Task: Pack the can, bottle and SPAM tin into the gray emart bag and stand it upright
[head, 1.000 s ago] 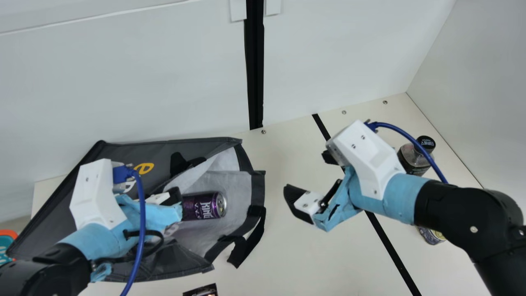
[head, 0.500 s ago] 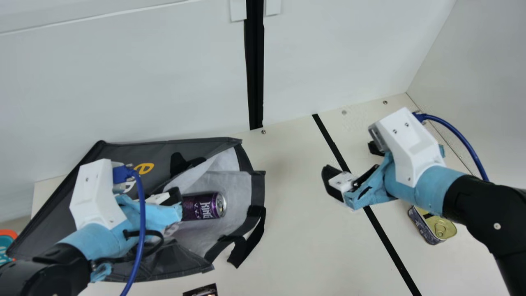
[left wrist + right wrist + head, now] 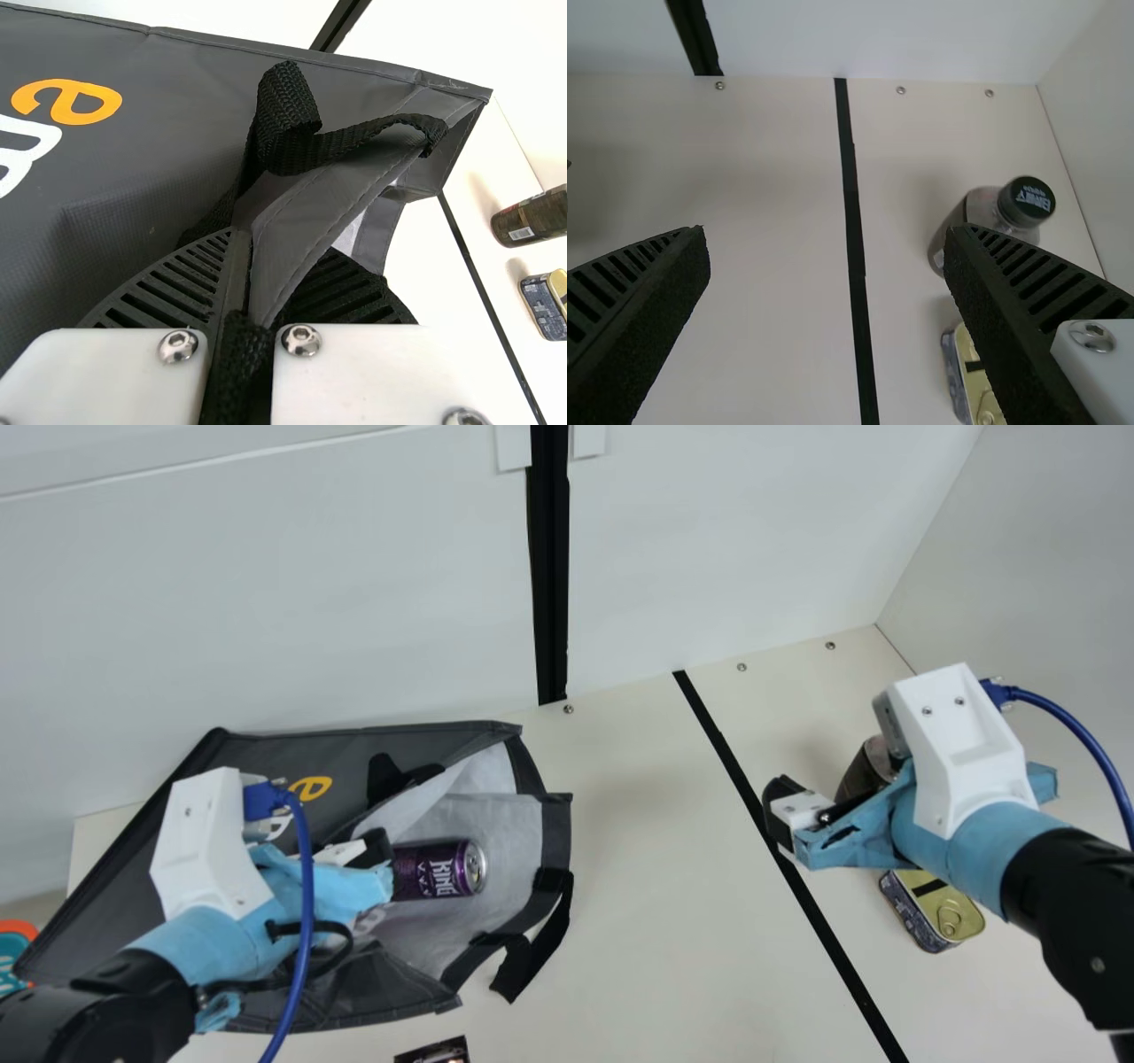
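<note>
- two arms reach over the cream table (image 3: 638, 921), one at each side of the main view.
- the left gripper (image 3: 376, 849) is clenched on the gray emart bag (image 3: 266, 753); in the left wrist view its ribbed fingers (image 3: 168, 283) pinch an edge of the gray cloth, with some black webbing caught there too.
- the right gripper (image 3: 824, 786) is released, its ribbed fingers (image 3: 647, 301) spread wide in the right wrist view.
- the bag lies on its side, pale lining showing, its mouth toward the right arm's side of the table.
- the can (image 3: 434, 870), purple with a silver top, lies on its side inside that mouth, close by the left gripper in the main view.
- the bottle (image 3: 861, 772) is out on the table, standing, partly behind the right gripper in the main view; its black cap (image 3: 1031, 198) shows in the right wrist view, beyond one finger.
- the SPAM tin (image 3: 941, 918) sits near the bottle, gold lid and pull ring up, outside the bag.
- a black line (image 3: 811, 912) runs along the table, between the bag and those two.
- a dark strap (image 3: 524, 967) trails from the bag's mouth onto the table.
- an orange and teal thing (image 3: 11, 950) pokes in at the main view's left edge, and a small dark thing (image 3: 434, 1052) at its bottom edge.
</note>
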Action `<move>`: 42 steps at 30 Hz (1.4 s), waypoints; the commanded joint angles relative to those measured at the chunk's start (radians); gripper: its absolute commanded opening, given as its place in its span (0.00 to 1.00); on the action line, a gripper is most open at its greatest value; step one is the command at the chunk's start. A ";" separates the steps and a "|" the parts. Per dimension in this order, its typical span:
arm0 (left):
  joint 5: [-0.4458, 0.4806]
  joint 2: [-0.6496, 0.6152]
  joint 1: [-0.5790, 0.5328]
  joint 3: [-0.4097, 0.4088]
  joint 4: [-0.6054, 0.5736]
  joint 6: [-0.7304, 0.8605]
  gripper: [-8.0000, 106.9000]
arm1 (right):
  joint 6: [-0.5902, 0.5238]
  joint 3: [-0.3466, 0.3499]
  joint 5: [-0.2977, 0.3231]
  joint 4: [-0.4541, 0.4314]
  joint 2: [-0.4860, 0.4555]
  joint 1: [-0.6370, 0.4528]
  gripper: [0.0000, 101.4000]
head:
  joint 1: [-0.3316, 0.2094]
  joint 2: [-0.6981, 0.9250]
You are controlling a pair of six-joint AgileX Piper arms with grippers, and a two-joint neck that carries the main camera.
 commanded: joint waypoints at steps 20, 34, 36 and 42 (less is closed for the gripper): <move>0.000 0.000 0.000 0.000 0.000 0.000 0.00 | 0.492 -0.003 0.121 -0.330 -0.093 0.170 0.94 | -0.023 -0.002; 0.000 0.000 0.000 0.000 0.000 0.000 0.00 | 0.585 -0.023 0.228 -0.438 -0.164 0.201 0.94 | -0.023 -0.002; 0.000 0.000 0.000 0.000 0.000 0.000 0.00 | 0.592 -0.032 0.247 -0.452 -0.173 0.210 0.94 | -0.023 -0.002; 0.000 0.000 0.000 0.000 0.000 0.000 0.00 | 0.601 -0.067 0.304 -0.481 -0.192 0.230 0.94 | -0.023 -0.002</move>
